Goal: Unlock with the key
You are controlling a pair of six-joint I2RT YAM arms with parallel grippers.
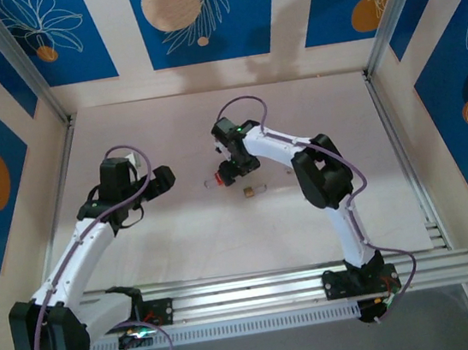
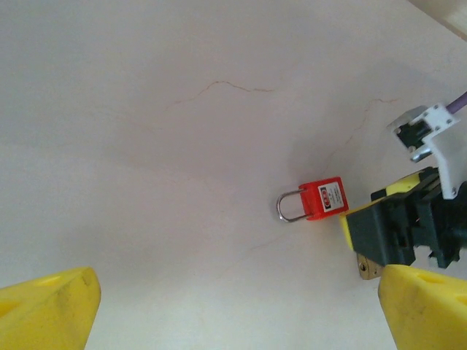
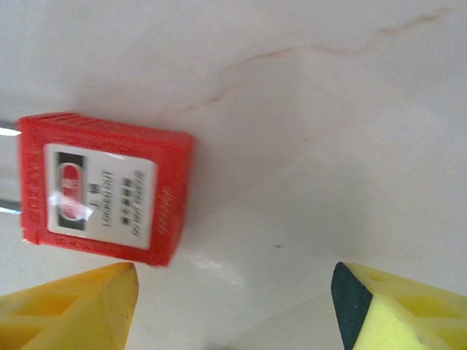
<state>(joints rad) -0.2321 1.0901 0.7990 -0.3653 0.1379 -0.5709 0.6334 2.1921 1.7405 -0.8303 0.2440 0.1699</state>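
I've got the red plastic padlock (image 3: 169, 191) lying flat on the pale worktop (image 3: 328, 109), at the left of the right wrist view. Its white label (image 3: 98, 193) faces up and its steel shackle (image 2: 287, 206) points toward the left edge. I judge it light, rigid and fairly slick, so it is likely to skid if nudged. I'd pinch the ribbed body across its sides, clear of the keyway. The right pincer (image 3: 233, 292) hangs just beside it, jaws apart with nothing between them. The left pincer (image 2: 237, 292) is spread wide and empty, well apart from the padlock. What I take for a small brass padlock (image 1: 252, 192) lies near the red padlock.
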